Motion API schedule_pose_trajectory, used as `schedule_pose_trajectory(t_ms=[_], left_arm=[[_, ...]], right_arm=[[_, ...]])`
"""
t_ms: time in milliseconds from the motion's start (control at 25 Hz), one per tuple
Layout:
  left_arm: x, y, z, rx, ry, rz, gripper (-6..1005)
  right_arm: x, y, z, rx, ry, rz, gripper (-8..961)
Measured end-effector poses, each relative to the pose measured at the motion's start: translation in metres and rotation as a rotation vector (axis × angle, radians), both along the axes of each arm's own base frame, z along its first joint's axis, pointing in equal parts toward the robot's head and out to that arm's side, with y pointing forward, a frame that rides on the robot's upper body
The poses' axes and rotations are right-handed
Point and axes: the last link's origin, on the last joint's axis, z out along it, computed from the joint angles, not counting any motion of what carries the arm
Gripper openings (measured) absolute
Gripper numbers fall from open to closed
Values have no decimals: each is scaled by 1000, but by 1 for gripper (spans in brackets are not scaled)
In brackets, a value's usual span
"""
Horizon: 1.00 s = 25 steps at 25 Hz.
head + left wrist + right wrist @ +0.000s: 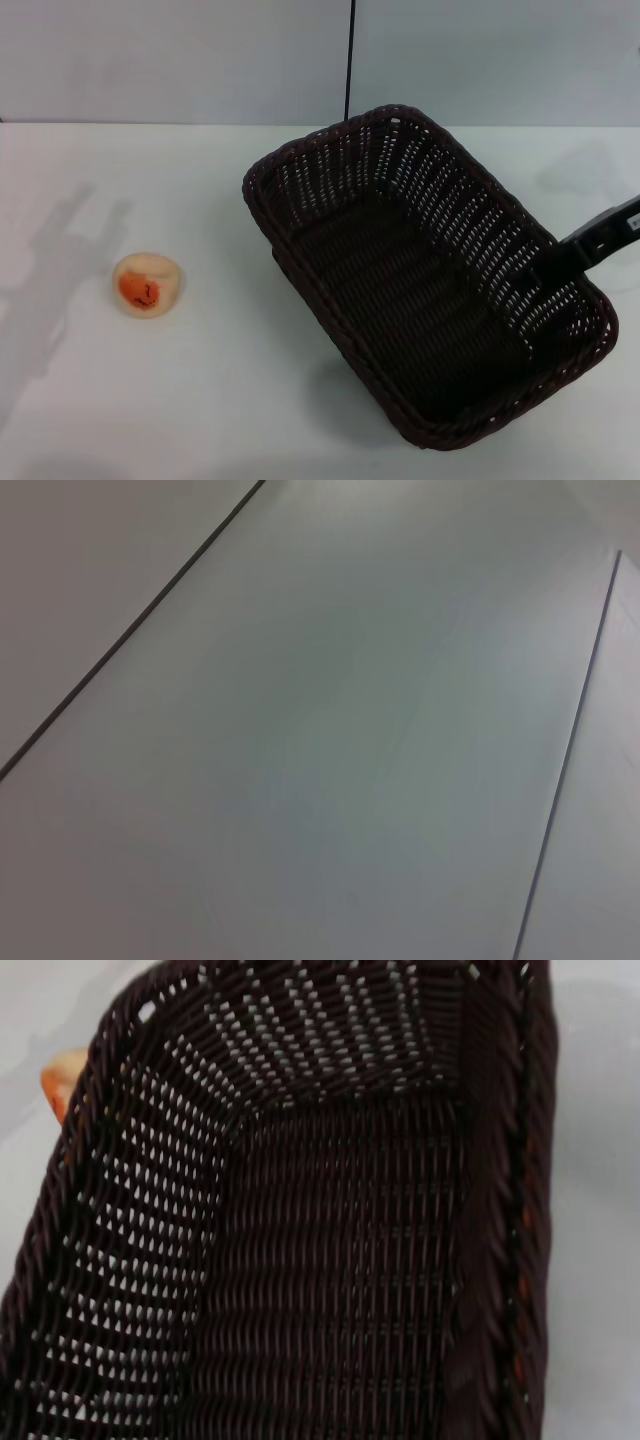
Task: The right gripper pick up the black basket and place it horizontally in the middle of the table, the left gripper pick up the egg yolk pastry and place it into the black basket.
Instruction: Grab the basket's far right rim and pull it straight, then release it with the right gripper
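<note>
Lying on the white table (150, 400), the black basket (425, 275) has its long axis running diagonally, from the far middle of the table toward the robot's near right, and its open top faces up. Toward the near end of the basket's right long rim sits the right gripper (600, 238), though I cannot tell whether its fingers grip that rim. Well apart to the basket's left rests the egg yolk pastry (147, 285), orange-red patch facing the robot.
</note>
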Motion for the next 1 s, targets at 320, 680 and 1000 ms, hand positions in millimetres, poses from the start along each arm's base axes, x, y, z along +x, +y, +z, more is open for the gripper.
schedule_pose_trajectory(t_ms=[320,680,1000], left_arm=[[0,0,-1,-6,-2,-3,660],[2,3,-1,-12,-3,-8,660],[2,3,-1,-13,-5,-10,660]], right_arm=[[1,-2,-6,-9,0,12,433],[2,-1,-2,33,69,24,180],[7,2,31,175,278,35,124]])
